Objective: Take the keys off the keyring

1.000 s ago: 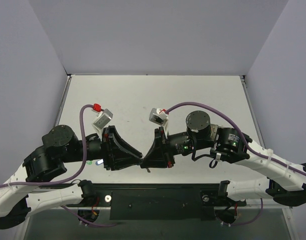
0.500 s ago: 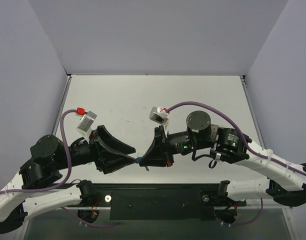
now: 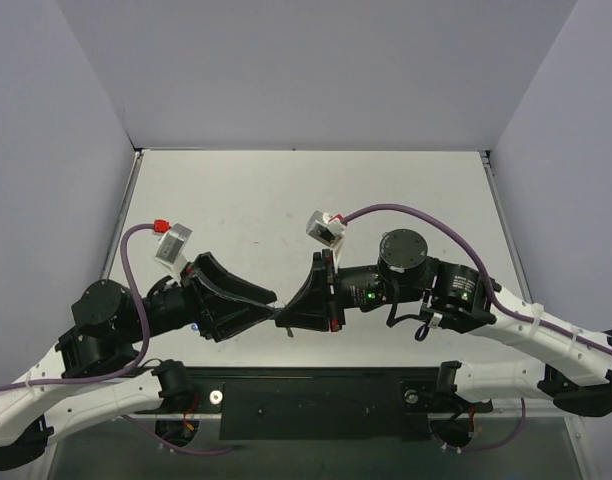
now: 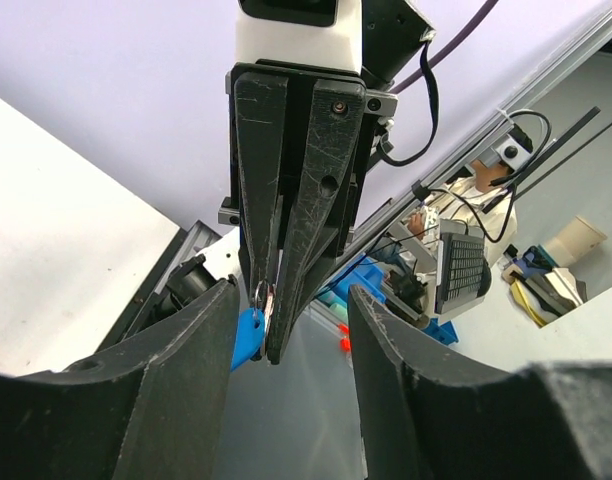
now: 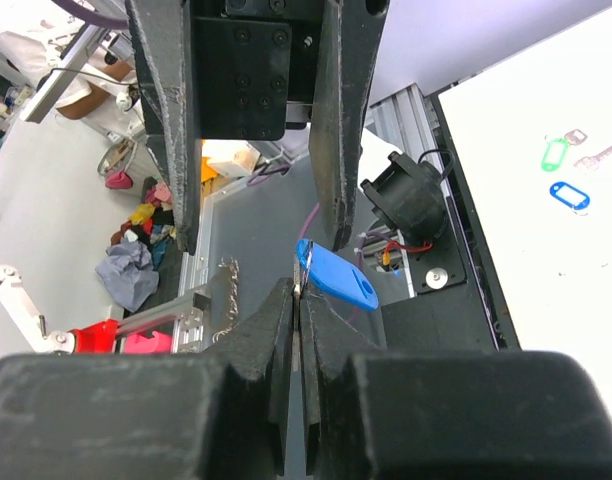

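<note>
My right gripper [image 5: 298,292] is shut on the thin silver keyring [image 5: 302,264], held in the air over the table's near edge. A bright blue key [image 5: 338,278] tag hangs from the ring beside the fingertips. In the left wrist view the keyring [image 4: 263,296] and the blue key [image 4: 248,336] tag sit at the tip of the right gripper's shut fingers [image 4: 296,190]. My left gripper [image 4: 291,310] is open, one finger on each side of that tip, touching nothing. From above, the left gripper [image 3: 264,303] and right gripper [image 3: 285,319] meet tip to tip.
On the white table [image 5: 546,90], in the right wrist view, lie a green tag [image 5: 554,153], a blue tag [image 5: 568,193] and a loose silver key [image 5: 596,157]. The black front rail [image 3: 316,398] runs below both grippers. Purple walls enclose the table.
The left arm drew back to the left and its gripper opened wider. Its fingers now straddle the right gripper's tip. The right gripper stays shut and has hardly moved.
</note>
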Controlling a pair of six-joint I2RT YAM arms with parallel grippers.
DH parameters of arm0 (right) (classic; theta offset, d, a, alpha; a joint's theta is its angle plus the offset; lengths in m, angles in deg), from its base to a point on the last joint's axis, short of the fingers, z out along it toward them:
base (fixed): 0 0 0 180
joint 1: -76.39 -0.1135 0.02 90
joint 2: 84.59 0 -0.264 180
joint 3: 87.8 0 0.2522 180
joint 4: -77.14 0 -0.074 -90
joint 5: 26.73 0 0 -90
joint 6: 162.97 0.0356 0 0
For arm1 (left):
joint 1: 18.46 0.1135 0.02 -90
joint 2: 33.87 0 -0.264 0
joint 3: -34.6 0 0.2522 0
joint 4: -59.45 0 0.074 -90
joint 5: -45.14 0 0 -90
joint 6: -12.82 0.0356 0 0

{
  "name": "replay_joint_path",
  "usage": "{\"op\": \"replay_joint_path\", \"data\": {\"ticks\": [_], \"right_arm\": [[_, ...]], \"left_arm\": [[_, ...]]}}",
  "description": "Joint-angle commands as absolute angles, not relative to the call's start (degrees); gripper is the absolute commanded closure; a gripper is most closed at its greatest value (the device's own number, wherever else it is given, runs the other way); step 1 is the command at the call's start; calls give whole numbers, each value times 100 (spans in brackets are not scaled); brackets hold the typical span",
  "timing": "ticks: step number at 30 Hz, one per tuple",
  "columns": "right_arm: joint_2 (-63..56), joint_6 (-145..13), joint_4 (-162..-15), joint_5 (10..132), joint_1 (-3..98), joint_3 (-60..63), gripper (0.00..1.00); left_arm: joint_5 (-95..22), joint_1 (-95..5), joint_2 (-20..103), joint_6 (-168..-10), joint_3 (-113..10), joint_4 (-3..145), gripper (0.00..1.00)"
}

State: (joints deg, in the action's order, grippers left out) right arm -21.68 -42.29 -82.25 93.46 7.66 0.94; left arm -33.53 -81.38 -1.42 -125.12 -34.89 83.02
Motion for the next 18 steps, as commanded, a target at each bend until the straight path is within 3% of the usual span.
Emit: {"op": "replay_joint_path", "data": {"ticks": [1, 10, 15, 18], "right_arm": [[-2342, -4133, -8778, 9236, 722, 75, 100], [-2333, -4115, -8858, 9174, 722, 14, 100], [-2324, -4115, -8866, 9183, 722, 5, 100], [-2333, -4115, -8849, 9157, 722, -21, 100]], "left_arm": [[-3343, -8157, -152, -12649, -3418, 7822, 44], [-3326, -8157, -179, -12693, -3313, 7743, 58], [-3317, -8157, -152, -12649, -3339, 7813, 88], [-3308, -8157, -152, -12640, -3365, 7849, 99]]}}
